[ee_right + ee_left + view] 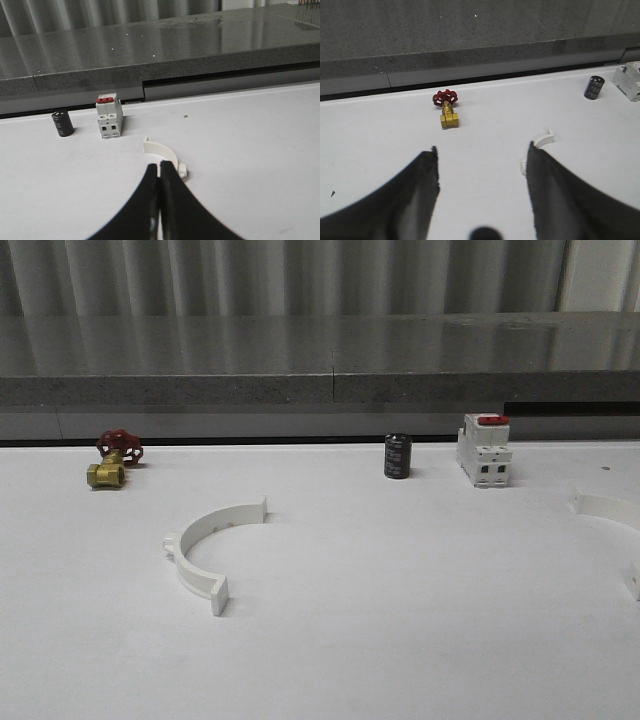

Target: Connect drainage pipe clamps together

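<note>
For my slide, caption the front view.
Two drainage pipe clamps lie apart on the white table, not yet joined.

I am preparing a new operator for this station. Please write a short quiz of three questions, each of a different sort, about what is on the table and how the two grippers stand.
1. True or false: the two clamp halves, the left clamp half and the right clamp half, are already joined into one ring.
2. Multiple choice: what stands between the brass valve and the switch in the front view? A) a black cylinder B) a blue cup C) a screwdriver
3. Fill in: the left gripper is ____, while the right gripper is shut.

Key: 1 false, they lie far apart; 2 A; 3 open.
</note>
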Robot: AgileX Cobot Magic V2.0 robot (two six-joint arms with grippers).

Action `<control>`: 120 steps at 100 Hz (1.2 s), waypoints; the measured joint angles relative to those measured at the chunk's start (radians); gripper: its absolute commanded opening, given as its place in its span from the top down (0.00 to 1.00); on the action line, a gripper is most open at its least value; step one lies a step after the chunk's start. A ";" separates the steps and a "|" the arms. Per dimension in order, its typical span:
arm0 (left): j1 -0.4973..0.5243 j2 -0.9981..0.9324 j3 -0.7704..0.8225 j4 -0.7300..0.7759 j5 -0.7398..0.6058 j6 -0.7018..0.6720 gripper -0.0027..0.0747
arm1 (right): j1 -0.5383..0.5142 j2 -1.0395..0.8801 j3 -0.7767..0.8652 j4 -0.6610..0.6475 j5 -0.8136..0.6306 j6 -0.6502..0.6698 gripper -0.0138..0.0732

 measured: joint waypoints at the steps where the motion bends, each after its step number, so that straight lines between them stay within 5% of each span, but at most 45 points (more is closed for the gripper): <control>1: 0.000 -0.014 0.004 0.000 0.000 0.000 0.77 | 0.000 0.000 0.000 0.000 0.000 0.000 0.92; 11: 0.000 -0.091 0.058 0.000 0.000 0.000 0.99 | 0.000 0.000 0.000 0.000 0.000 0.000 0.92; 49: 0.000 -0.141 0.145 0.004 0.000 0.000 0.99 | 0.000 0.000 -0.005 0.000 -0.036 0.000 0.92; 72: 0.002 -0.141 0.149 0.004 0.000 0.000 0.99 | 0.000 0.014 -0.142 0.000 0.062 0.000 0.92; 105: 0.004 -0.141 0.149 0.004 0.000 0.000 0.99 | 0.000 0.462 -0.559 0.004 0.460 0.000 0.92; 120: 0.004 -0.141 0.149 0.004 0.000 0.000 0.99 | 0.000 0.692 -0.683 0.004 0.533 0.000 0.92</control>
